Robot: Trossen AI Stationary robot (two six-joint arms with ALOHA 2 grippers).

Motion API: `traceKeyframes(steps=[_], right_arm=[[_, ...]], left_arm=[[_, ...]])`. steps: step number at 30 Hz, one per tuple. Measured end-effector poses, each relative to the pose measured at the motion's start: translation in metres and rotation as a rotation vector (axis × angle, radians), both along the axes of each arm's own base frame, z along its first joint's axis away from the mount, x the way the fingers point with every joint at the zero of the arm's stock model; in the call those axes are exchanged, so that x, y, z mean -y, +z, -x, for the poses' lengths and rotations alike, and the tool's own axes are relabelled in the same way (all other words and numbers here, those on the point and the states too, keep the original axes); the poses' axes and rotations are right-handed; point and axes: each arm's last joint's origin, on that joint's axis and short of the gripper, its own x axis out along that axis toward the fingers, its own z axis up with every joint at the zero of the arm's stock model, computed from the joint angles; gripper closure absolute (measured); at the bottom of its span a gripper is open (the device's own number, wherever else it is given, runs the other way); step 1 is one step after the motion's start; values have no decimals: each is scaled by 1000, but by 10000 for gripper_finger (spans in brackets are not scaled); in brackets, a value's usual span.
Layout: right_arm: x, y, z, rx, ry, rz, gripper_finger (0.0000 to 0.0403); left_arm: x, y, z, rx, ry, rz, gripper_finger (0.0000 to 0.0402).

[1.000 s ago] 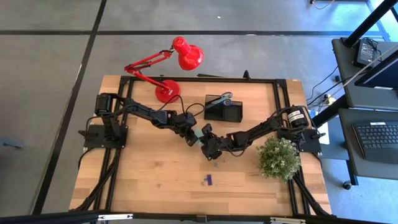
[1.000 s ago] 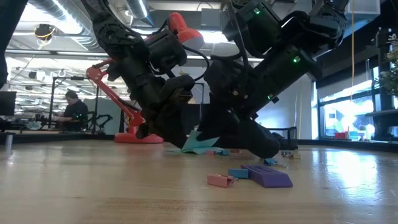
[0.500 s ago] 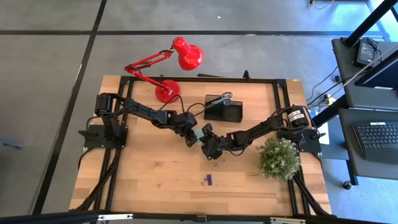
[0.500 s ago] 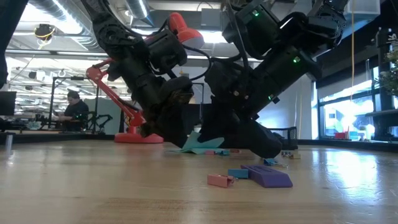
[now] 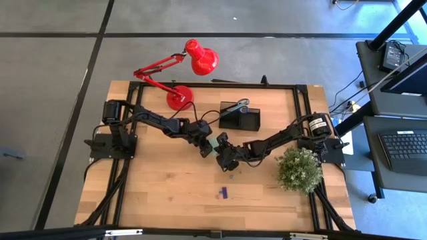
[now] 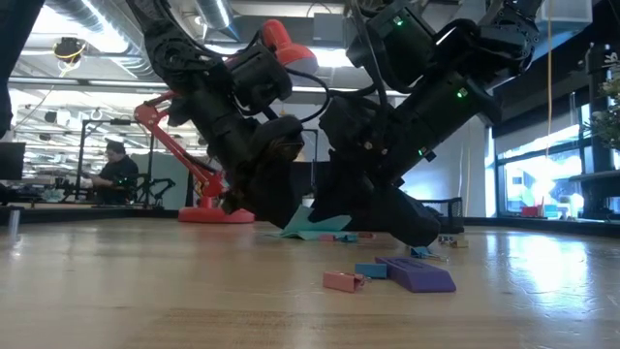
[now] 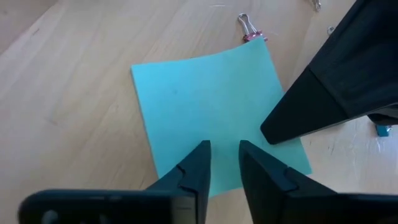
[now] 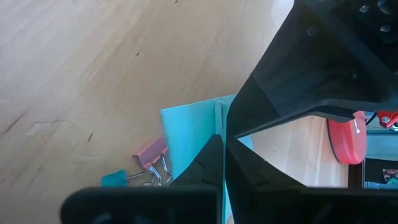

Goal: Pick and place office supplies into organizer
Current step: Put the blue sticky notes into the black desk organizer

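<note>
A pale blue-green sticky-note pad (image 7: 205,106) lies near the table's middle, between my two grippers; it also shows in the high view (image 5: 211,145). My left gripper (image 7: 224,155) stands slightly open over the pad's near edge, with the pad showing in the gap. My right gripper (image 8: 223,149) is shut at the pad's opposite edge. In the low view one corner of the pad (image 6: 308,217) stands tilted up off the wood. The black organizer (image 5: 239,117) stands farther back, clear of both arms. My left gripper's fingertips (image 7: 200,157) hover at the pad's surface; I cannot tell whether they touch it. My right gripper pinches the pad's side edge (image 8: 214,127) between its shut fingers, slanting down from the table's right. That edge is raised, and the rest of the pad lies on the table.
A pink binder clip (image 8: 152,155) and a blue one (image 8: 115,180) lie beside the pad. A purple piece (image 5: 225,193) lies nearer the front edge. The red lamp (image 5: 177,97) stands at the far left and a green plant (image 5: 299,170) at the right.
My left gripper has rolled a little about its own axis while staying in place. The pad and my right gripper have kept where they were.
</note>
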Motion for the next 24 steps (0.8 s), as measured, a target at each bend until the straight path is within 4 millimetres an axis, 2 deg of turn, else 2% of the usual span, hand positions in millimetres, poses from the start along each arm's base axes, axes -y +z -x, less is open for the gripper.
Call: traceKeyframes(steps=[6, 12, 16, 24], right_arm=[[0, 0, 0, -1, 2, 0, 397], [0, 0, 0, -2, 1, 0, 397], [0, 0, 0, -2, -5, 6, 397], [2, 1, 1, 11, -65, 69, 397]], left_arm=[[-5, 6, 2, 16, -10, 36, 302], [-16, 26, 7, 71, -40, 110, 305], [-23, 37, 13, 88, -49, 90, 309], [-33, 39, 20, 46, -11, 38, 316]])
